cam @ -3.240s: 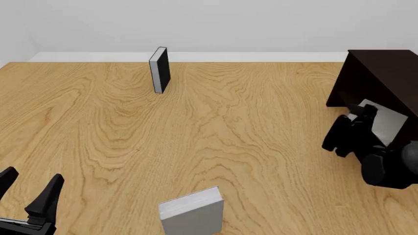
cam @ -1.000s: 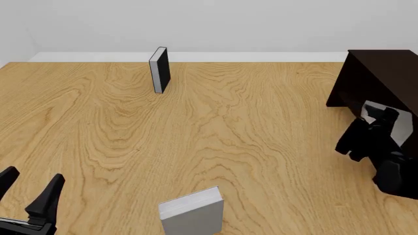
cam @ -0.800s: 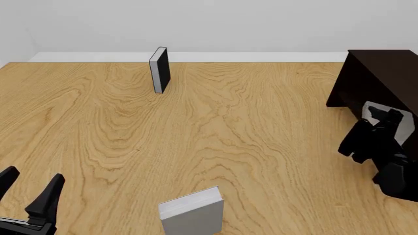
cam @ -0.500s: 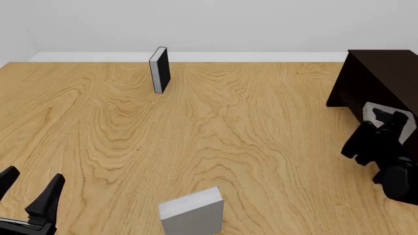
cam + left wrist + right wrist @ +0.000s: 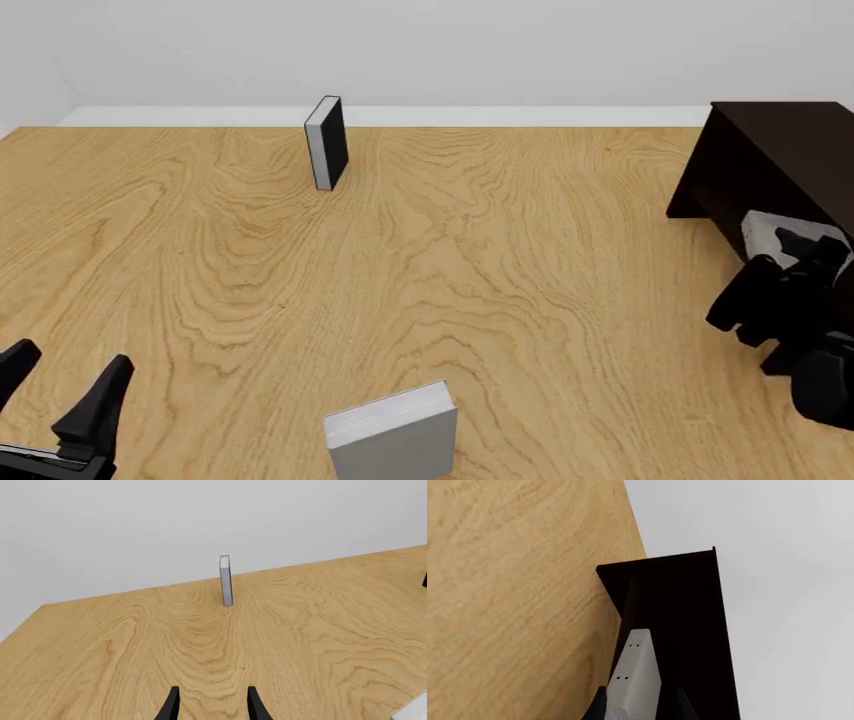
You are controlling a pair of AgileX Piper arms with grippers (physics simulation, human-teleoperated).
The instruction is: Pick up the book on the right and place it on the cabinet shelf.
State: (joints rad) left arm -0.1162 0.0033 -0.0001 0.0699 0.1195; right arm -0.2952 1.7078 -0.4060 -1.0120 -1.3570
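We find the right gripper point(image 5: 798, 250) at the right edge of the table point(image 5: 441, 290), its fingers open around the book point(image 5: 777, 234), a slim light-grey hardcover at the open front of the dark cabinet point(image 5: 774, 160). In the right wrist view the book point(image 5: 635, 680) rises between the two dark fingers point(image 5: 599, 705), which stand wide apart, and its far end reaches into the cabinet point(image 5: 687, 630), close along one inner wall. We cannot tell from either view whether the book rests on the cabinet shelf, as the interior is too dark to make out the ledge itself. The left gripper point(image 5: 56, 400) sits low at the near left corner of the table, its fingers apart and holding nothing; the left wrist view shows the same left gripper point(image 5: 212, 706) with bare wood between the fingertips. A black-covered book point(image 5: 326, 142) stands upright near the far edge of the table, well apart from both arms, and appears in the left wrist view point(image 5: 225, 580) edge-on. A thicker grey book point(image 5: 392, 432) stands at the near edge, centre, between the two arms and touched by neither.
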